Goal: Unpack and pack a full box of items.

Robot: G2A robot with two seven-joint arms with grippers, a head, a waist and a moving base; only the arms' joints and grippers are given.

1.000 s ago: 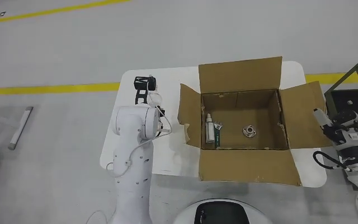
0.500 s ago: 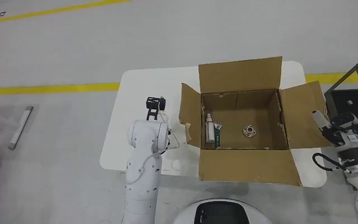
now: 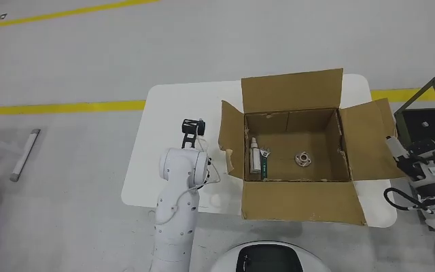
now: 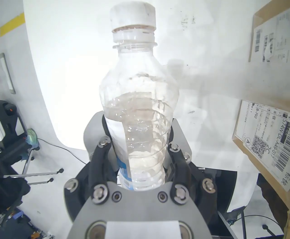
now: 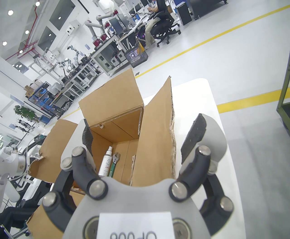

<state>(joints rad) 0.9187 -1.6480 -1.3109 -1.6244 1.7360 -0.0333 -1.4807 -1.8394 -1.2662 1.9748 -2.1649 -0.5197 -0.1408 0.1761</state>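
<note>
1. Bottle (image 4: 138, 101) sits clamped in my left gripper (image 4: 138, 135) above the table (image 3: 170, 102), beside the box (image 3: 292, 92) (unpacked, I judge).
2. Right gripper (image 5: 142, 131) hangs spread, empty, at the box's other side.
3. Spray bottle (image 3: 254, 155), wrench (image 3: 264, 163) and round fitting (image 3: 302, 159) lie inside; raised flaps (image 3: 230, 139) could snag me.

Bright, even overhead light from ceiling spots (image 5: 10, 13). In the left wrist view the desk (image 4: 74, 56) glares near-white, with a soft grey shadow beside the bottle (image 4: 138, 101). Inner walls of the box (image 3: 292, 122) slightly shaded. Wrist-view edges bow, fisheye.
</note>
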